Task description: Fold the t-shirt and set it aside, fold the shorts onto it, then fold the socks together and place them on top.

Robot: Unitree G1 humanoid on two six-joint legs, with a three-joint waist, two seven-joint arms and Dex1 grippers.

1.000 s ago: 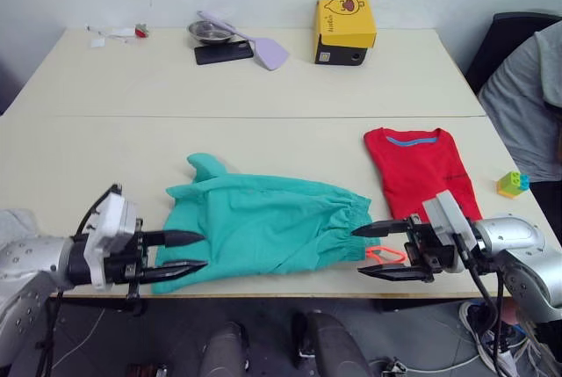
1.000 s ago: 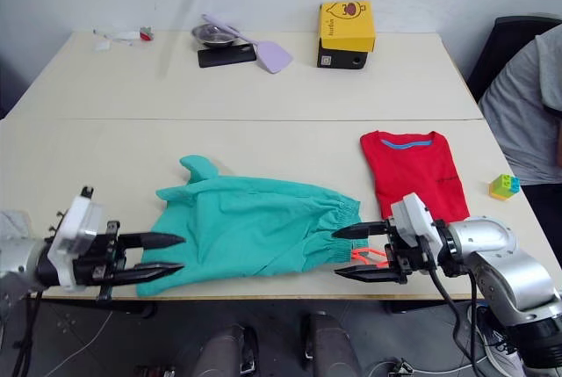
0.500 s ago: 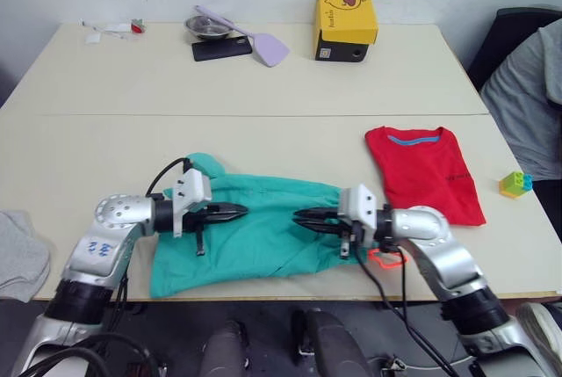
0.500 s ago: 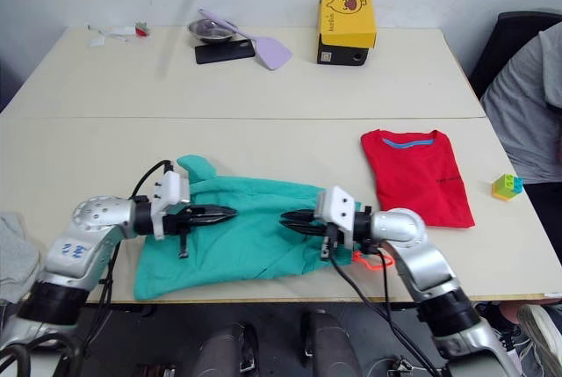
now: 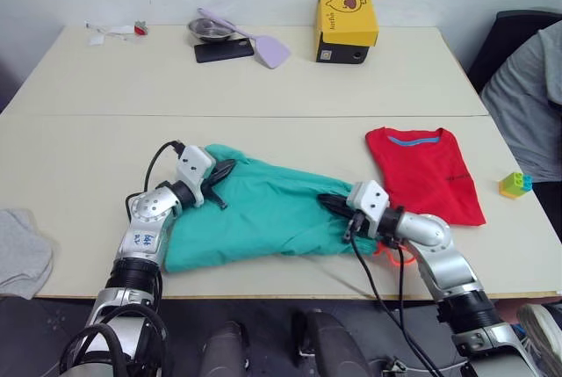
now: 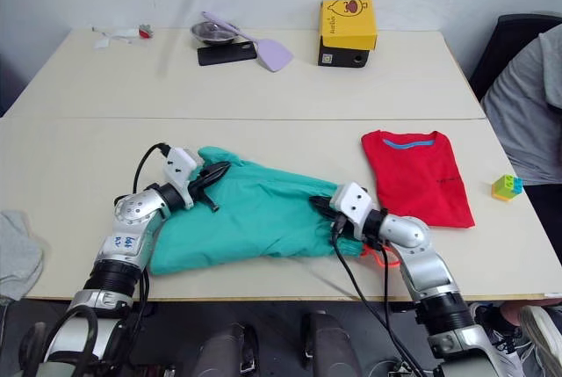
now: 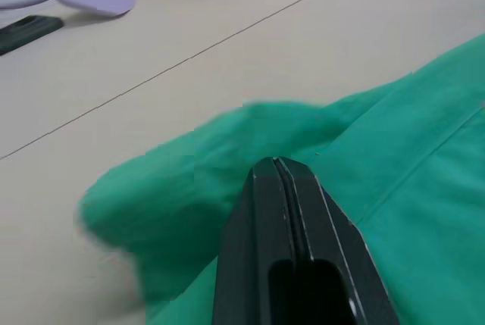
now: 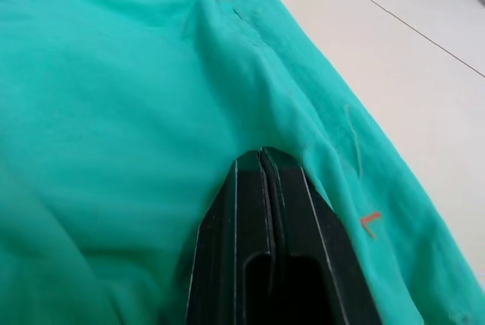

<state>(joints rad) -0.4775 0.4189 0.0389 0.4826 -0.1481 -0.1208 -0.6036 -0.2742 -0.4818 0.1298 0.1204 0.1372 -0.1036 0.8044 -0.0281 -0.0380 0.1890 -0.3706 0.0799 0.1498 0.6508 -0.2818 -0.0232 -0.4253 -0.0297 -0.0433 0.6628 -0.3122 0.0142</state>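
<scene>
Both grippers (image 5: 223, 169) (image 5: 327, 202) clamped tight on the shorts (image 5: 263, 219), one at each end. Folded t-shirt (image 5: 423, 171) off right, socks (image 5: 19, 252) far left.

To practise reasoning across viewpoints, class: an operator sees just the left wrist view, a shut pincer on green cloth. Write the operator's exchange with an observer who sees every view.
Operator: Where is my right pincer?
Observer: The right pincer is shut on the shorts near the waistband end.
Operator: Where's the t-shirt?
Observer: The t-shirt lies flat to the right of the shorts, not touching them.
Operator: Anything beyond it?
Observer: A small toy block sits further right.
</scene>
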